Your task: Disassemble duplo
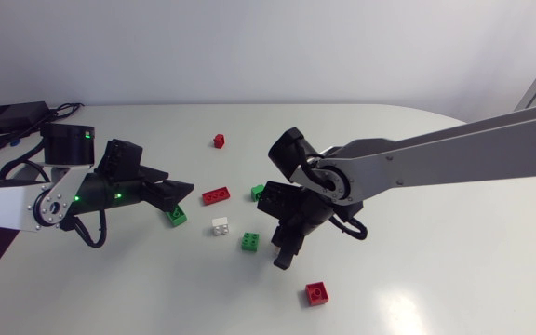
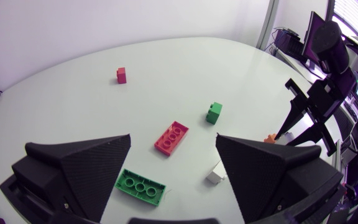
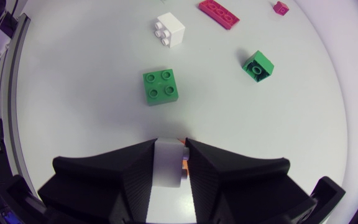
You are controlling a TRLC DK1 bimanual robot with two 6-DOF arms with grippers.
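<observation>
Held the left gripper point(image 1: 182, 195) low, fingers spread wide. Bent the right gripper point(image 1: 282, 261) downward, fingers pinched on a white brick point(image 3: 166, 165).

Bright, even light (soft, faint shadows throughout)

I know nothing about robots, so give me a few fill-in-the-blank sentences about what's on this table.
The left end effector, by the long green brick, is ___.
The right end effector is ___ on the pale brick.
The four-stud brick just ahead of it is ___.
Missing words: open; shut; green.
</observation>
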